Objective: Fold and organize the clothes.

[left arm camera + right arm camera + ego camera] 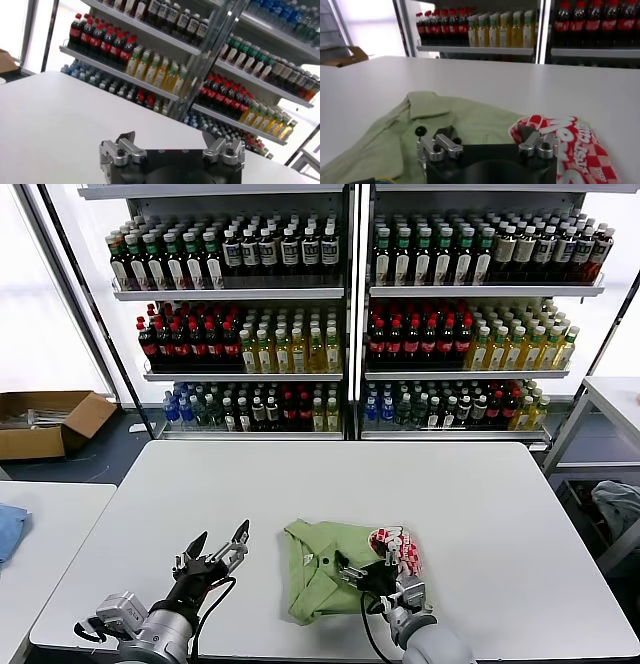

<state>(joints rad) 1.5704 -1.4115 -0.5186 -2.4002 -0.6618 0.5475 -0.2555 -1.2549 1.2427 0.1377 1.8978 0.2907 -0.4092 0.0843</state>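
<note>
**A:** Head view first, biggest things down. What fills the back?

**B:** Two shelving units (350,314) stacked with rows of bottles (230,249). Their tops run out of the picture, and the labels are too small to read. In front of them stands the white table (330,484), with its near edge partly hidden behind the two arms.

**A:** And off to the sides?

**B:** A second table (45,534) on the robot's left, cut off by the edge, with a corner of blue cloth (10,529) showing on it. A cardboard box (45,422) sits on the floor beyond. On the far right a pale bluish-grey cloth (620,509) is only half in view.

**A:** Where is the polo shirt?

**B:** The polo shirt (325,569) lies folded on the near middle of the white table, light green, with its red-and-white checkered graphic (400,549) turned up at the robot's right side. Its near part is hidden behind the right arm, so I cannot make out how it is folded.

**A:** The hands?

**B:** The right gripper (365,572) is over the shirt, fingers spread apart; whether they touch the fabric I cannot tell. In the right wrist view nothing sits between them. The left gripper (215,549) is over bare tabletop just beside the shirt, fingers also apart and holding nothing.
</note>
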